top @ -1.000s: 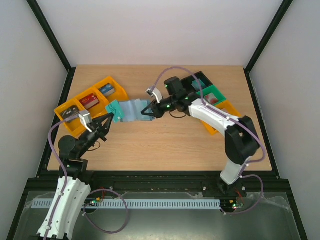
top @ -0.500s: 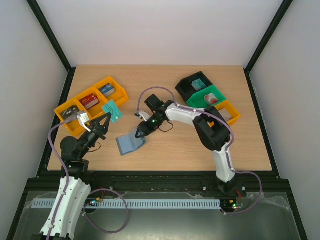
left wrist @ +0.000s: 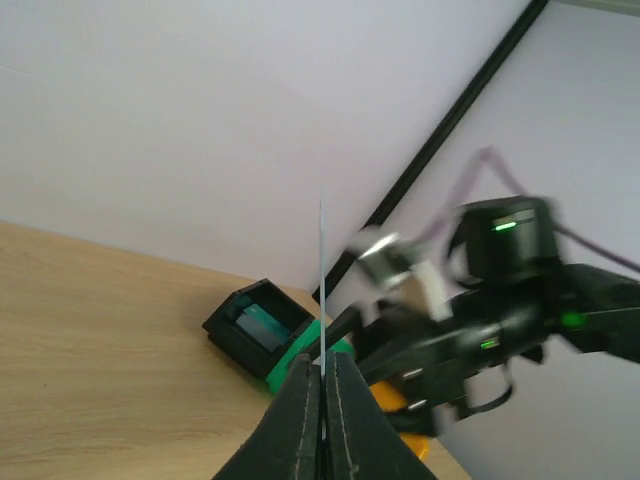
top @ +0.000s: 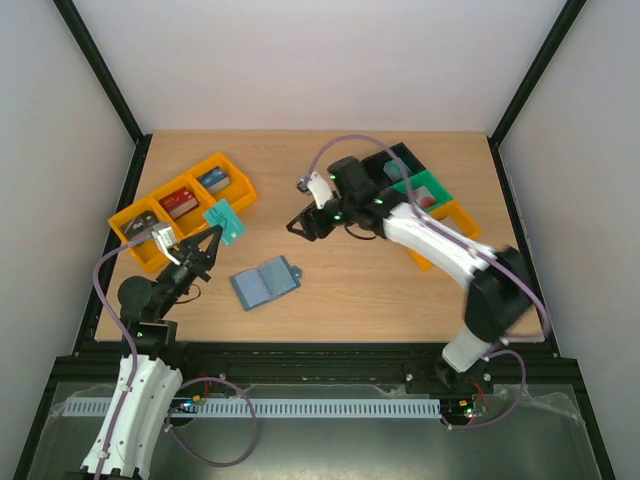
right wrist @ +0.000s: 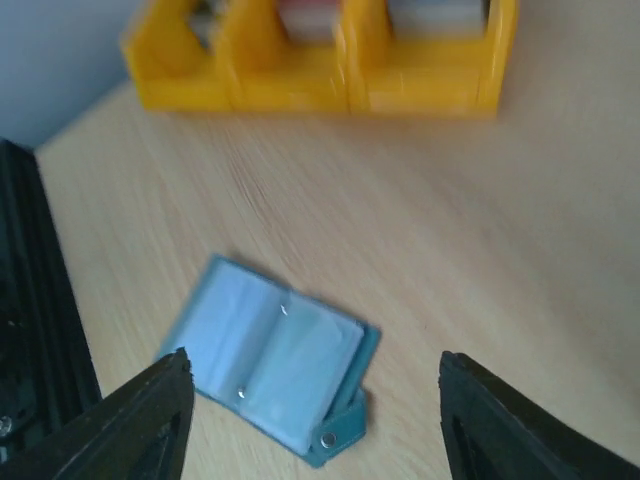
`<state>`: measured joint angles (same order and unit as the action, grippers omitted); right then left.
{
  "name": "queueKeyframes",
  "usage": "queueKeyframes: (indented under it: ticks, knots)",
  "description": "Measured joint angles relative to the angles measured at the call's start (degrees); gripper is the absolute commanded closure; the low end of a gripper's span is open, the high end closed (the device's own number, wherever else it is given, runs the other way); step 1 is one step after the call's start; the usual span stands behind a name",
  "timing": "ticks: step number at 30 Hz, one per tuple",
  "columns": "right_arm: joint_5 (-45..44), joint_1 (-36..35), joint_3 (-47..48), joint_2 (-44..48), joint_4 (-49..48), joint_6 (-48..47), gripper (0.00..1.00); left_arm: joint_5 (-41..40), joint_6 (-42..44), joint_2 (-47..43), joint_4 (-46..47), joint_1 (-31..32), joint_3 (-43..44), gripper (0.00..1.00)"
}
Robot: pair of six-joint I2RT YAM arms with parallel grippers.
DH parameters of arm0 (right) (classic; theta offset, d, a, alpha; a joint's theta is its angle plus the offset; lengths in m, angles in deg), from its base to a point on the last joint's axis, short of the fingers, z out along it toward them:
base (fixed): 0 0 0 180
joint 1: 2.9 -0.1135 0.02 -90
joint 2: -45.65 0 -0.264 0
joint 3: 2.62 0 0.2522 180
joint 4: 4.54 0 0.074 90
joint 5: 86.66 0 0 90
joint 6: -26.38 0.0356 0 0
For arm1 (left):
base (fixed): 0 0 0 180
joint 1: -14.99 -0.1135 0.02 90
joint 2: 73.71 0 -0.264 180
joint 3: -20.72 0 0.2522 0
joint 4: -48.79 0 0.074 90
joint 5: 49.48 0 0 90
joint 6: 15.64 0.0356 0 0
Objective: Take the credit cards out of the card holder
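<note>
card holder (top: 266, 283) — flat open on the tabletop (top: 400, 290), room all round | left end effector (top: 208, 240) pinching a credit card (top: 224, 221), orange tray (top: 213, 158) just behind | right end effector (top: 303, 224) wide open — gripping nothing

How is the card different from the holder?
The card is pinched in the left tool, up off the table; the holder lies on the table. The card is green-teal; the holder is pale blue inside. The card is one thin sheet; the holder lies open like a book. Both are flat rectangles.
</note>
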<state>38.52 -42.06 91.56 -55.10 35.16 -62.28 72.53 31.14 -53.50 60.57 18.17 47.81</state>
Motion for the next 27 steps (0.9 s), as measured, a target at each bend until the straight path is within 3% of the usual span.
queueKeyframes:
  ticks: [5, 8, 12, 18, 22, 27]
  knots:
    - [1.14, -0.96, -9.33, 22.4, -14.73, -4.48, 0.29, 3.15, 0.79, -0.11, 3.85, 0.0, 0.0, 0.98]
    - [6.78, -1.46, -9.97, 27.45, -22.88, -4.94, 0.29, 7.1, 4.33, -0.24, 5.33, 0.0, 0.28, 0.98]
    - [14.21, -3.48, -9.68, 26.75, -28.22, -4.13, 0.3, 12.79, 11.19, -0.98, 5.68, 0.17, 2.14, 0.97]
    - [18.36, -8.24, -4.61, 19.91, -23.43, -6.25, 0.28, 18.95, 21.2, -1.44, 3.78, 0.42, 6.14, 0.98]
    - [16.76, -11.21, -0.79, 18.29, -17.25, -10.25, 0.29, 21.38, 30.93, -1.44, -2.8, 0.85, 7.85, 0.98]
    - [9.55, -15.28, 2.97, 18.14, -10.25, -17.29, 0.42, 21.64, 49.31, -1.44, -15.39, 1.18, 11.21, 0.98]
